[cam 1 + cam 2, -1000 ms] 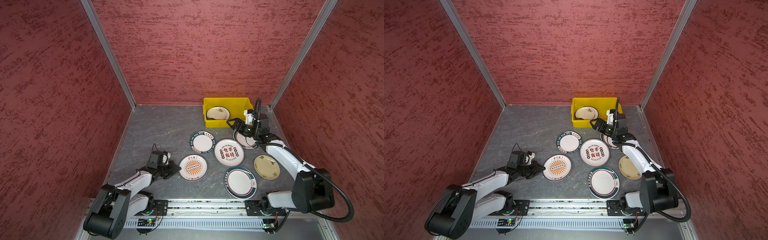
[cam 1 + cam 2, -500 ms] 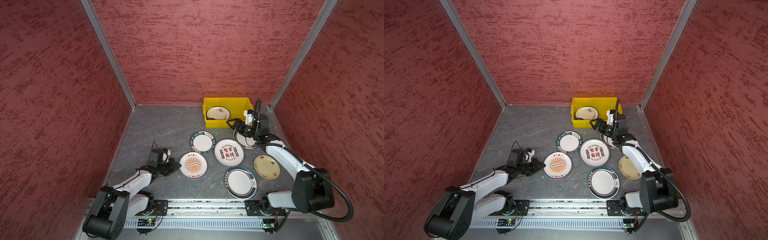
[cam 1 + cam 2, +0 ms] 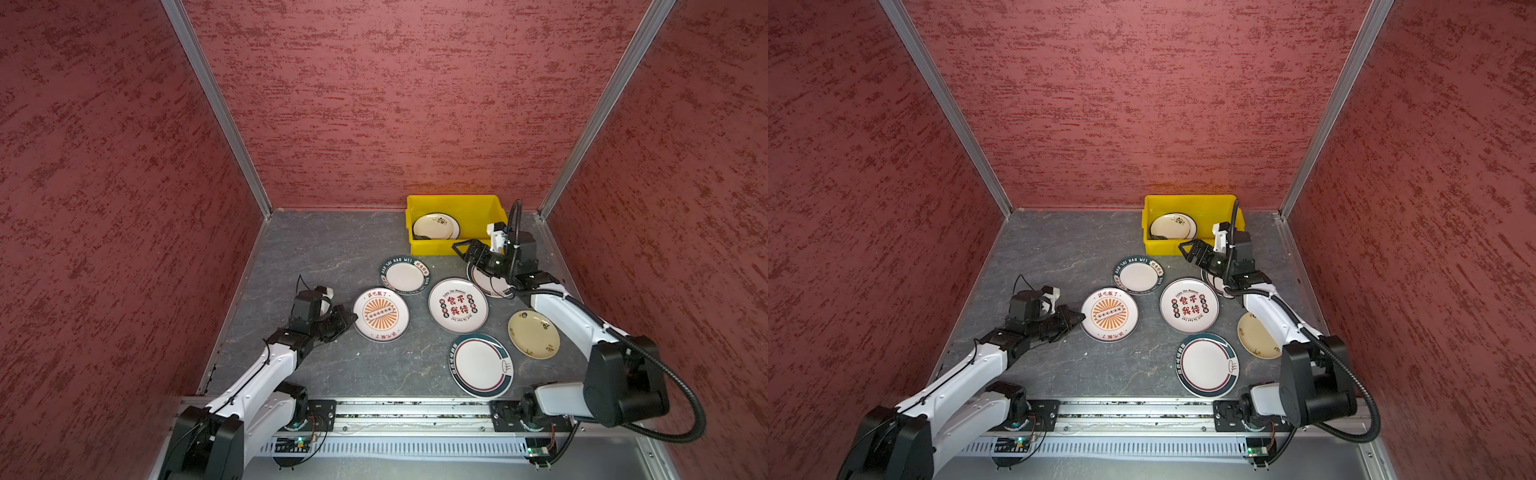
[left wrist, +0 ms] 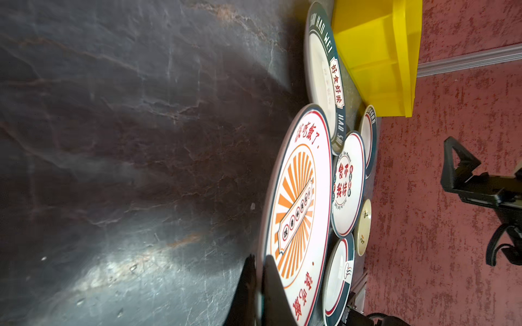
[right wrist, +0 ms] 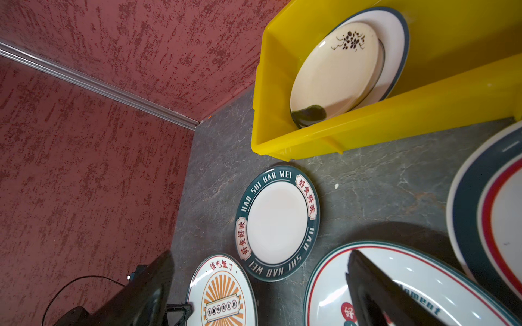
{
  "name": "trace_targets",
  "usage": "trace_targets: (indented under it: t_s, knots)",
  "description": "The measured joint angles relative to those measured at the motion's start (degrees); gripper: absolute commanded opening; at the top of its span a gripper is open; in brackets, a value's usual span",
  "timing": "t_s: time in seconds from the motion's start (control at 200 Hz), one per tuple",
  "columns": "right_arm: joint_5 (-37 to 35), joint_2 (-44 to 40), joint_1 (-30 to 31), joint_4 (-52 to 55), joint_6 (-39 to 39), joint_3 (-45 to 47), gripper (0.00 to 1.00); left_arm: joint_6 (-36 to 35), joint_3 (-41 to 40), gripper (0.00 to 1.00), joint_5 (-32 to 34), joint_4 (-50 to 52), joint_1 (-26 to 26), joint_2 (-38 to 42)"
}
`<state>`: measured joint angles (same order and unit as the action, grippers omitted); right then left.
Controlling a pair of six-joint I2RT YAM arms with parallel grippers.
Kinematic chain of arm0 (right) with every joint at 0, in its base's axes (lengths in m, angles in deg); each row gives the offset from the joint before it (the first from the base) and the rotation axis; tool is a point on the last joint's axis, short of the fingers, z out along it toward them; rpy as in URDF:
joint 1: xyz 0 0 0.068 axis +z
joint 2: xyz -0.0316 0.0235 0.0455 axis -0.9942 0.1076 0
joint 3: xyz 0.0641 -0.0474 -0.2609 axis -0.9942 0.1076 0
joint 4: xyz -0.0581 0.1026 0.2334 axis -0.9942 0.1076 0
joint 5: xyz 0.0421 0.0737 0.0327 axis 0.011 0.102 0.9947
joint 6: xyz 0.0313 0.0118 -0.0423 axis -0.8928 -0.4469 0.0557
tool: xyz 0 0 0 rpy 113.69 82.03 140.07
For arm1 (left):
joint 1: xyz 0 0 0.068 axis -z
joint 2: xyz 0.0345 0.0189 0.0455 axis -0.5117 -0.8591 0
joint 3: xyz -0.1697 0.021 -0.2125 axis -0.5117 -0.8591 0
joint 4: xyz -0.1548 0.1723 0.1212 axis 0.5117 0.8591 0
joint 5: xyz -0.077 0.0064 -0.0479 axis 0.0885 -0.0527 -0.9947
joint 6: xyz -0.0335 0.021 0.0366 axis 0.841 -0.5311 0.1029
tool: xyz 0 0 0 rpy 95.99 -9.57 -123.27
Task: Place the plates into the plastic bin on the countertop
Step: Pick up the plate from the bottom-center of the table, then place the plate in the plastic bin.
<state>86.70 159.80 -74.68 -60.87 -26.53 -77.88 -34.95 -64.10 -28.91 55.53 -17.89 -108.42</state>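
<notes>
At the near left of the scattered plates, the sunburst plate (image 3: 380,314) is held with its gripped edge lifted a little off the dark tabletop (image 3: 324,249). The left jaws are closed on its outer rim, pinching the lip between them; that edge has cleared the surface. Being round, it has no long axis, so what counts is that it is held by one edge and reaches from the jaws toward the robot's right. The yellow plastic bin (image 3: 432,248) stands against the back wall, farther away and to the right of that grip, with the HAO SHI HAO WEI plate (image 3: 405,275) lying between. The carry looks like a diagonal over that plate. Two plates (image 3: 434,227) already sit in the bin. The right arm (image 3: 561,309) is much nearer the bin; the right jaws are spread wide and empty, just before its front wall, above a teal-rimmed plate (image 3: 486,284). Beyond lie the red-character plate (image 3: 458,305), a cream-yellow plate (image 3: 533,333) and a teal-ringed plate (image 3: 482,365).
</notes>
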Motion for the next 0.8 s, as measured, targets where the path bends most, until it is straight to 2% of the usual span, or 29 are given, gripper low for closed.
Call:
trace_targets:
  t_s: [0.591,0.797]
  knots:
    - [2.60,0.76,0.66,-1.46,-0.33,0.57,0.96,4.00,7.04,0.00,4.22,-11.47,3.78,-9.05]
    - [3.19,2.67,2.45,-2.45,-1.16,0.57,0.91,4.28,10.62,0.00,5.35,-14.08,5.14,-14.27]
